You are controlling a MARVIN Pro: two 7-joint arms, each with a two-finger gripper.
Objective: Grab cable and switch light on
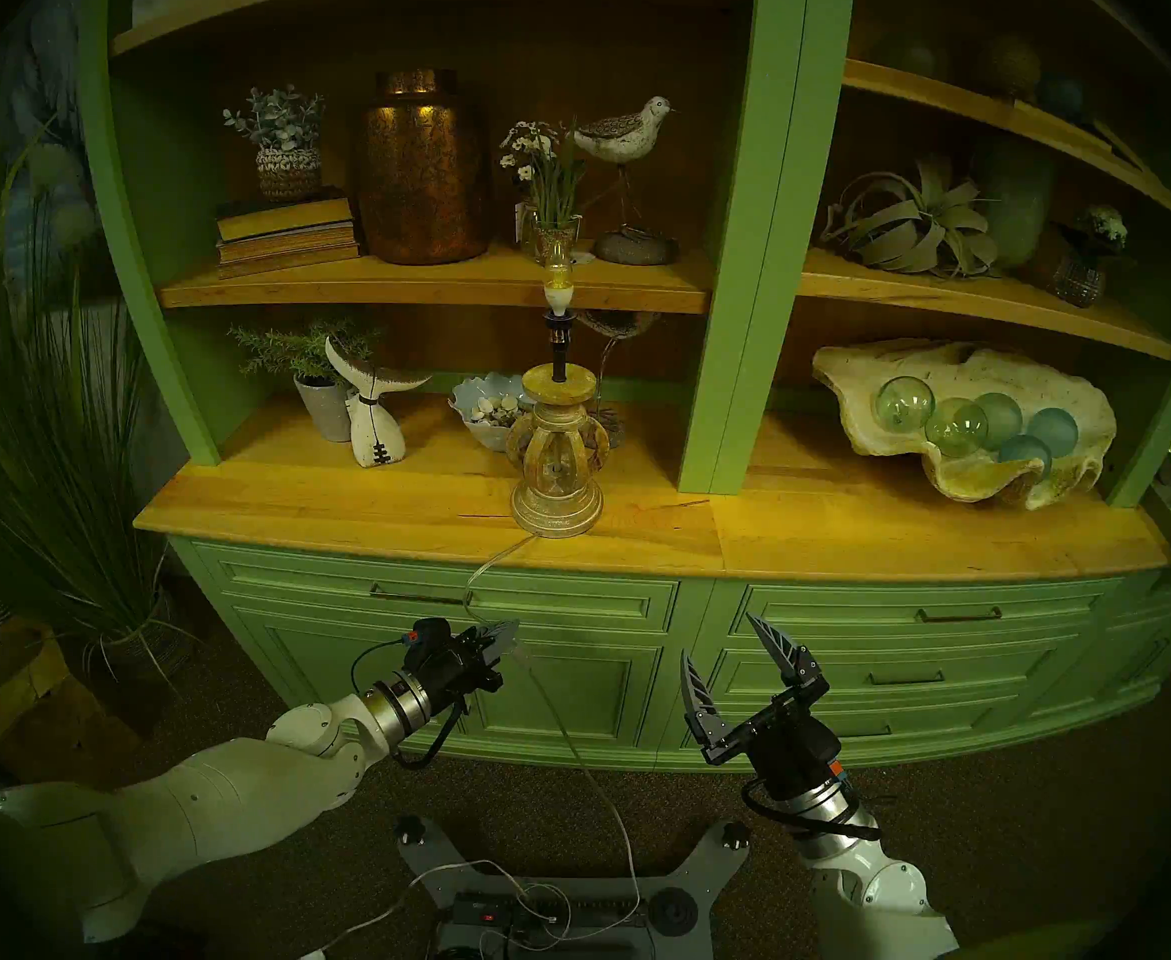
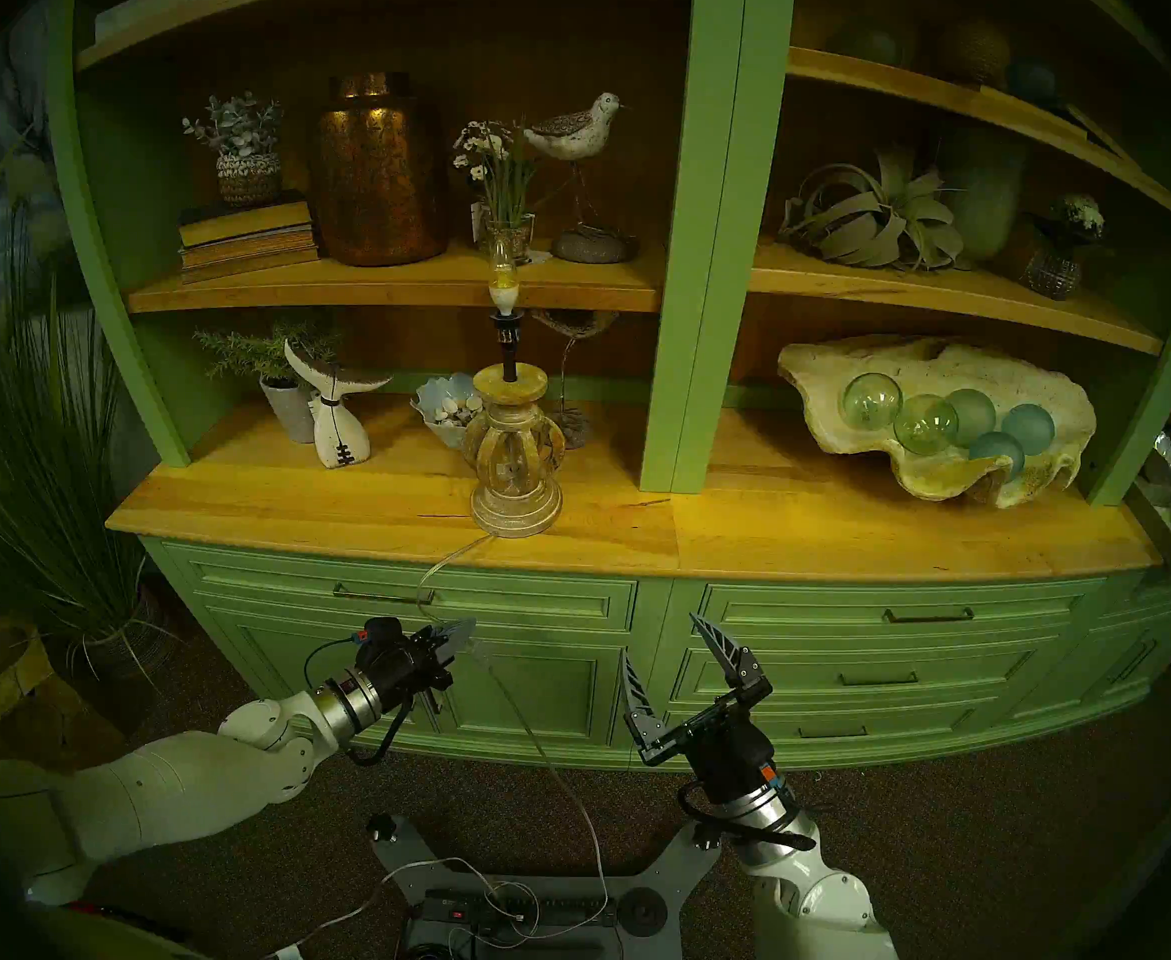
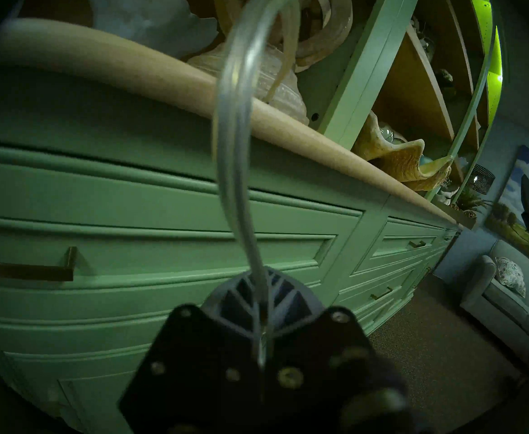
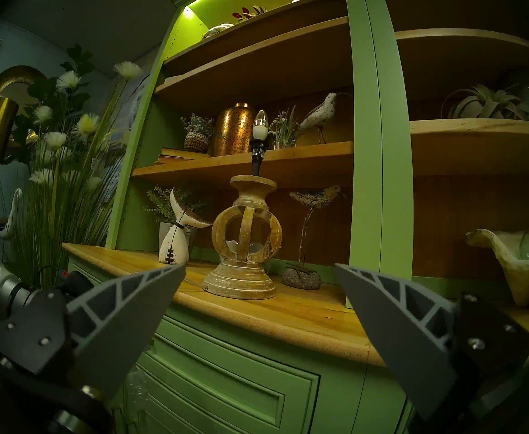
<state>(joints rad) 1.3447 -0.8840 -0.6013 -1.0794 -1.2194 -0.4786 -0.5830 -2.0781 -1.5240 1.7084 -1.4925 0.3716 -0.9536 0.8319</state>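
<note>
My left arm reaches forward and to the right, low in front of the green cabinet [image 1: 430, 661], wrist level, and my left gripper [image 1: 503, 638] is clamped on the cable [image 1: 482, 571]. My right arm rises from below with the wrist tipped up, and my right gripper [image 1: 728, 650] stands spread wide with nothing between its fingers, pointed toward the drawers.

The cable leaves the foot of the lamp [image 1: 557, 480], drops over the edge of the wooden counter [image 1: 291, 508], passes through my left fingers and hangs on down to a power strip [image 1: 548, 910] on my base. A small clear block sits on the cord just right of my left fingertips [image 1: 523, 654]; I cannot tell from here whether it is the switch. The bulb [image 1: 557, 273] stands on its black stem in front of the shelf edge, and I cannot tell whether it glows.

The left wrist view shows what the head views cannot: the cord [image 3: 235, 142] pinched between my closed fingers [image 3: 244, 298], arching up toward the lamp foot [image 3: 272, 82]. The right wrist view shows both fingers far apart, framing the lamp [image 4: 244, 245] on the counter [image 4: 303, 314], with the bulb [image 4: 260, 125] clear of the copper vase [image 4: 233, 129] behind it. Both wrist views catch the lit strip at the very top of the shelves.
</note>
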